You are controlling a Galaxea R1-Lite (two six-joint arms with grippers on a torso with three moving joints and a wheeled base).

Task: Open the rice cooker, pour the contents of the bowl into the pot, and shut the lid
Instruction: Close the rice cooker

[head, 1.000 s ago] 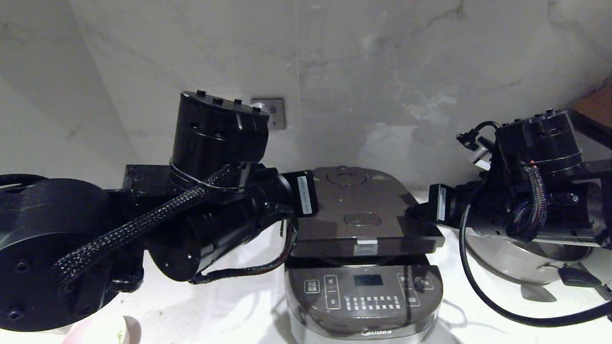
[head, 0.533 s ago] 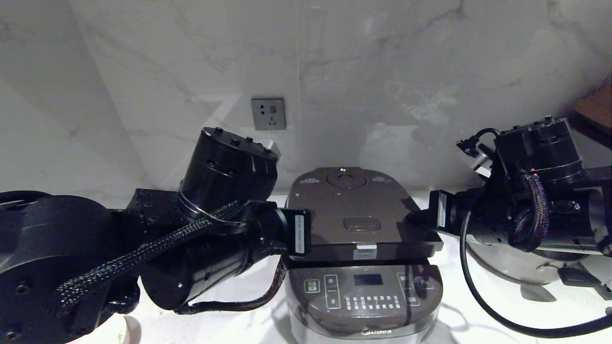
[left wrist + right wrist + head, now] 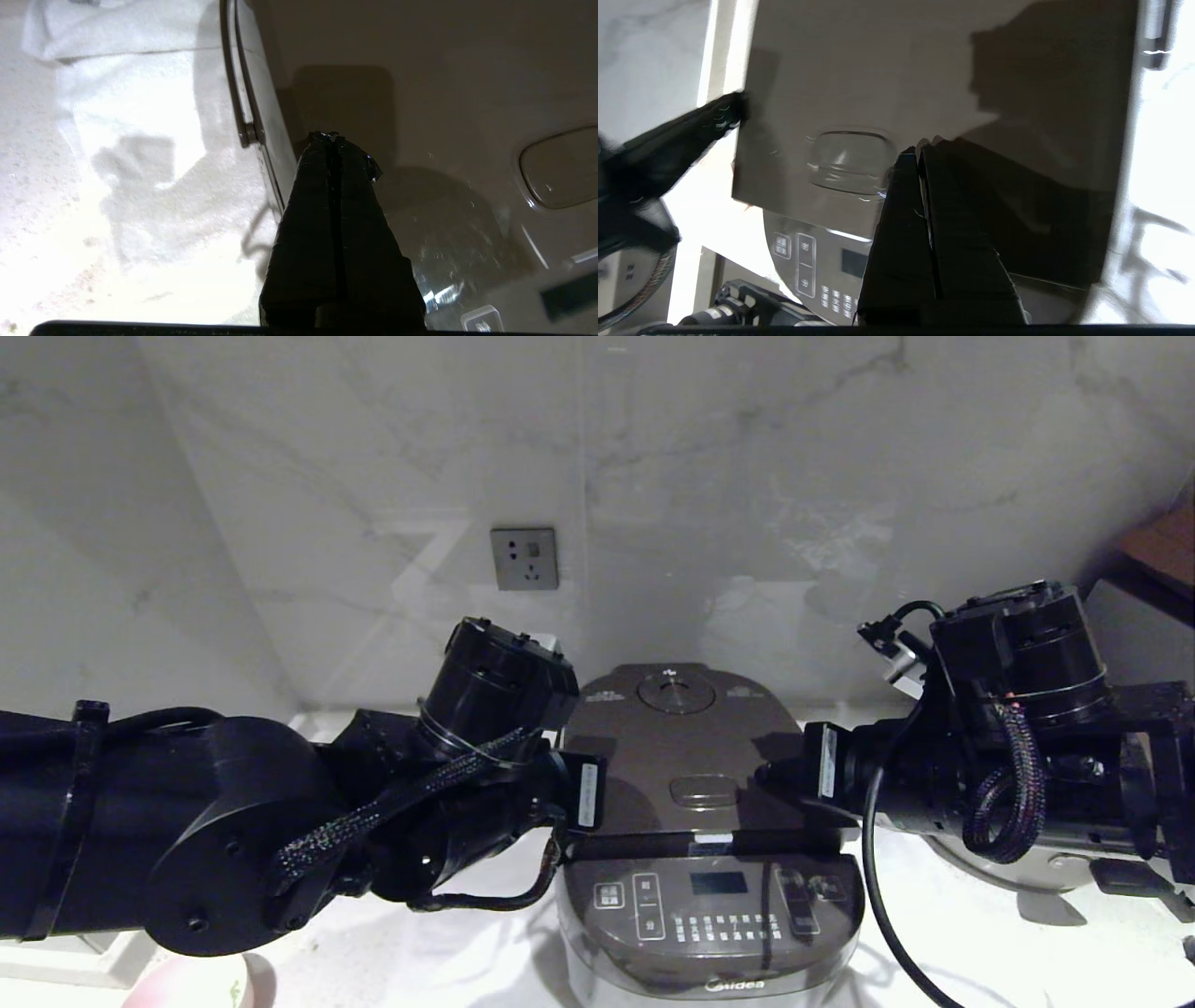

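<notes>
two claws press down on the lid (image 3: 695,756) of the rice cooker (image 3: 709,905), likely to click it closed. left claw (image 3: 338,140) is pinched tight, holding nothing. right claw (image 3: 920,151) is too. bowl (image 3: 187,985) sits near left on the bench (image 3: 980,952).

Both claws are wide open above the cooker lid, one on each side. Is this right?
Not quite. Both wrist views show the left claw and right claw shut, fingers pressed together. They are above the lid, one on each side.
</notes>
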